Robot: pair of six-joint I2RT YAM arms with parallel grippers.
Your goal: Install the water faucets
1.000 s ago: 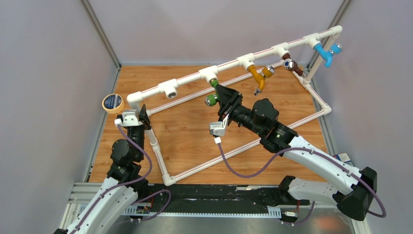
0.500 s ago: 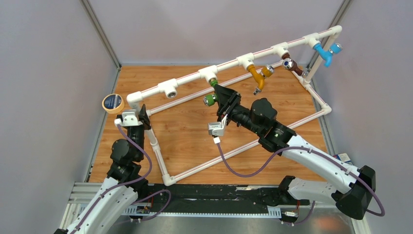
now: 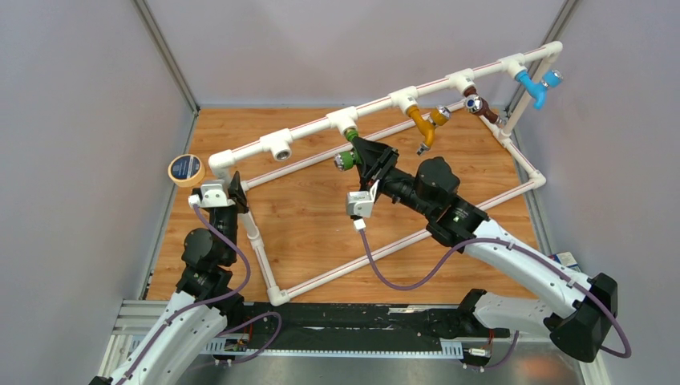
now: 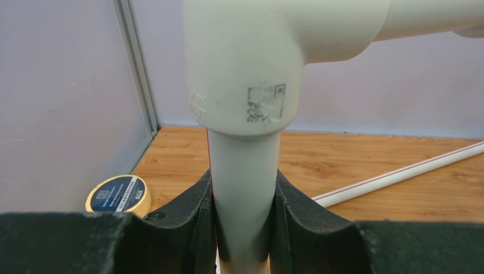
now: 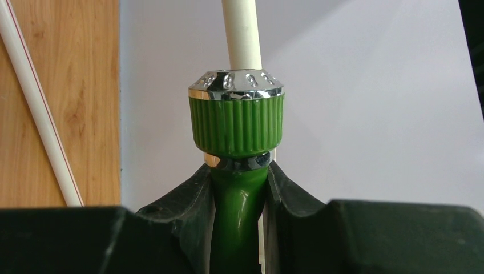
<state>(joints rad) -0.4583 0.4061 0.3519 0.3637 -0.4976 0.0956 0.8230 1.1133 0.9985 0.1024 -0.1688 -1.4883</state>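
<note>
The green faucet (image 3: 348, 157) hangs at a white T fitting (image 3: 343, 123) on the raised pipe frame, its threaded end at the fitting's mouth. My right gripper (image 3: 362, 157) is shut on its green body (image 5: 238, 222), just below the ribbed green knob with a silvery cap (image 5: 236, 117). My left gripper (image 3: 237, 191) is shut on the frame's upright white pipe (image 4: 244, 194) below the corner elbow (image 4: 245, 63). Orange (image 3: 422, 126), brown (image 3: 479, 107) and blue (image 3: 532, 86) faucets hang from fittings further right. One T fitting (image 3: 278, 147) on the left has an open mouth.
A roll of tape (image 3: 185, 169) lies by the left wall; it also shows in the left wrist view (image 4: 119, 195). The white pipe frame's lower rails (image 3: 401, 241) cross the wooden table. Grey walls close in left, back and right. A small box (image 3: 566, 260) sits at the right edge.
My right gripper has rotated with the green faucet; the knob has swung slightly up and toward the fitting. The left arm has not moved.
</note>
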